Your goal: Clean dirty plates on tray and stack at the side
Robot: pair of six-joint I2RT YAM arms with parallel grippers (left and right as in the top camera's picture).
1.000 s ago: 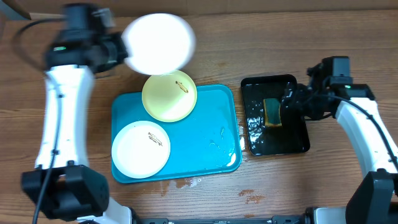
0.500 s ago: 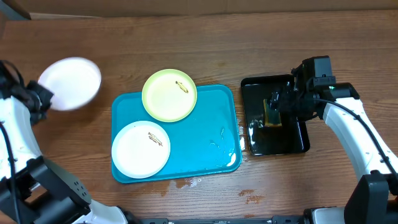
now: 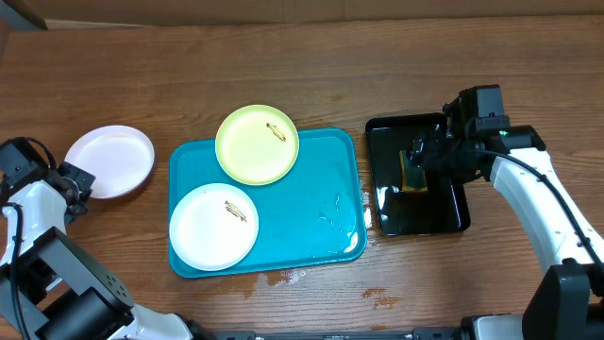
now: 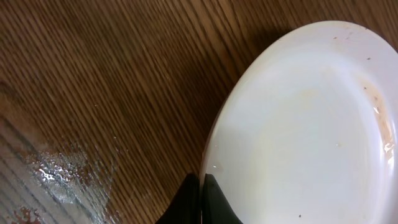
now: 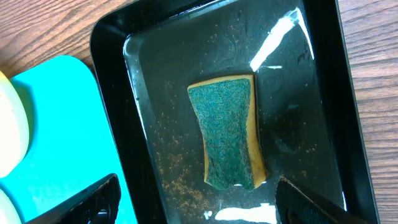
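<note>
fingers of l gripper pinch a white plate by its rim, left of the blue tray. r gripper is spread wide over a sponge, right of that tray.

To my left, the third plate lies on the table, apart from the tray, with my left gripper at its rim. The front plate lies in the tray's front left corner. The rear plate sits behind it, overhanging the back rim. Right of the tray stands the smaller tray, with a sponge in it below my right gripper.

Turquoise tray, dark-squiggled white plate, yellow-green plate, brown-flecked white plate, black tray, green-yellow sponge
</note>
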